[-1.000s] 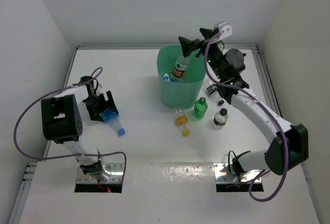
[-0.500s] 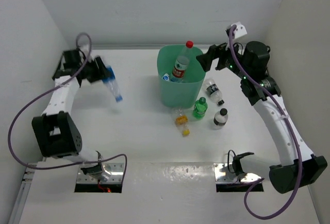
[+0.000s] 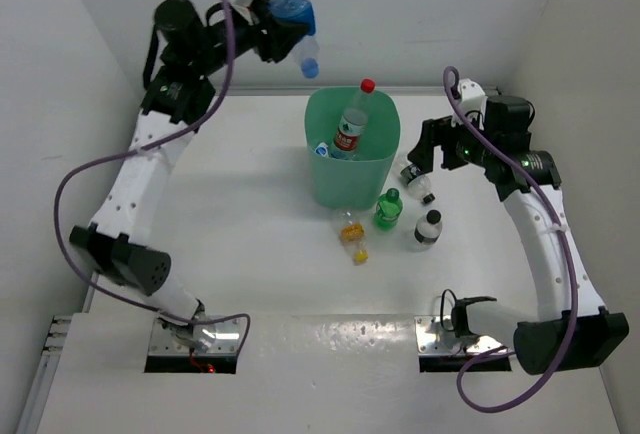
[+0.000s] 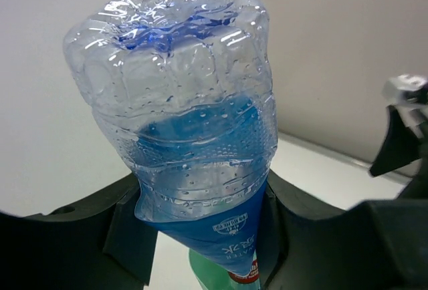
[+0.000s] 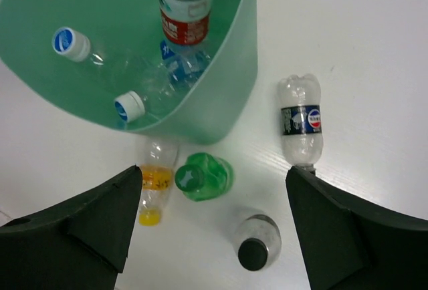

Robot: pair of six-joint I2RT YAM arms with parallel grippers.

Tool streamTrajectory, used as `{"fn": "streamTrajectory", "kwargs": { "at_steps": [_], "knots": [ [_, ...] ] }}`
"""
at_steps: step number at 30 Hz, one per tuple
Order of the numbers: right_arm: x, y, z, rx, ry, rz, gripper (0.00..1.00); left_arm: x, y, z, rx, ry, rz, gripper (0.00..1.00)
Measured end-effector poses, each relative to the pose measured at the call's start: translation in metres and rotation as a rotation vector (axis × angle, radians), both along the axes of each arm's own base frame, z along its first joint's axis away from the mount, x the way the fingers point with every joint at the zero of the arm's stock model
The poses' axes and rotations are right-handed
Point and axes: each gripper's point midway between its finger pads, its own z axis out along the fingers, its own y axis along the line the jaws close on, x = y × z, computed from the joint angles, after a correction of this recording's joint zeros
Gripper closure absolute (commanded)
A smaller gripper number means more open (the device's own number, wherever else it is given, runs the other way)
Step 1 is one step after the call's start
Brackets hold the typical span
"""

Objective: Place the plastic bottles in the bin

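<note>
In the view from above, the left gripper (image 3: 283, 32) is raised high behind the bin (image 3: 318, 159) and is closed on a clear blue-label bottle (image 3: 292, 16), whose blue cap points down. The bin stands on the table (image 3: 240, 204); a red-cap bottle (image 3: 351, 122) leans inside it. The right gripper (image 3: 420, 150) hangs just right of the bin.

In the left wrist view, the black fingers (image 4: 130, 233) press the crumpled bottle on both sides. Its blue label has white print, too small to read.

In the right wrist view, the claw stands wide and holds nothing. In the bin lie two white-and-blue caps (image 5: 70, 43); the writing on the red label is not readable. On the table beside the bin are a dark-label bottle (image 5: 301, 126) with a round red, white and blue mark, a green bottle (image 5: 204, 178), a yellow-cap bottle (image 5: 155, 186) and a black-cap bottle (image 5: 257, 243).
</note>
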Motion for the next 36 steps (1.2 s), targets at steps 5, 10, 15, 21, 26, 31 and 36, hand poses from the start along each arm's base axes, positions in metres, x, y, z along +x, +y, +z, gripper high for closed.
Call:
{"fn": "streamTrajectory", "kwargs": {
  "at_steps": [5, 10, 15, 21, 26, 31, 36],
  "knots": [
    [-0.012, -0.008, -0.016, -0.061, 0.053, 0.027, 0.15, 0.051, -0.05, -0.082, 0.139, 0.136, -0.003, 0.99],
    [-0.021, -0.012, -0.031, -0.106, 0.099, 0.055, 0.15, 0.053, -0.087, -0.164, 0.296, 0.261, -0.036, 0.99],
    [-0.019, -0.021, -0.059, -0.146, 0.155, 0.016, 0.15, 0.046, -0.097, -0.183, 0.341, 0.277, -0.054, 0.51],
    [0.011, -0.032, -0.095, -0.193, 0.28, -0.032, 0.15, 0.049, -0.093, -0.195, 0.355, 0.318, -0.015, 0.01],
    [0.038, -0.046, -0.126, -0.219, 0.386, -0.078, 0.08, 0.049, -0.086, -0.192, 0.35, 0.336, 0.035, 0.01],
    [0.054, -0.052, -0.148, -0.202, 0.447, -0.104, 0.04, 0.034, -0.069, -0.156, 0.282, 0.321, 0.069, 0.01],
    [0.076, -0.048, -0.17, -0.222, 0.467, -0.064, 0.04, 0.016, -0.033, -0.105, 0.197, 0.263, 0.121, 0.01]
  ]
}}
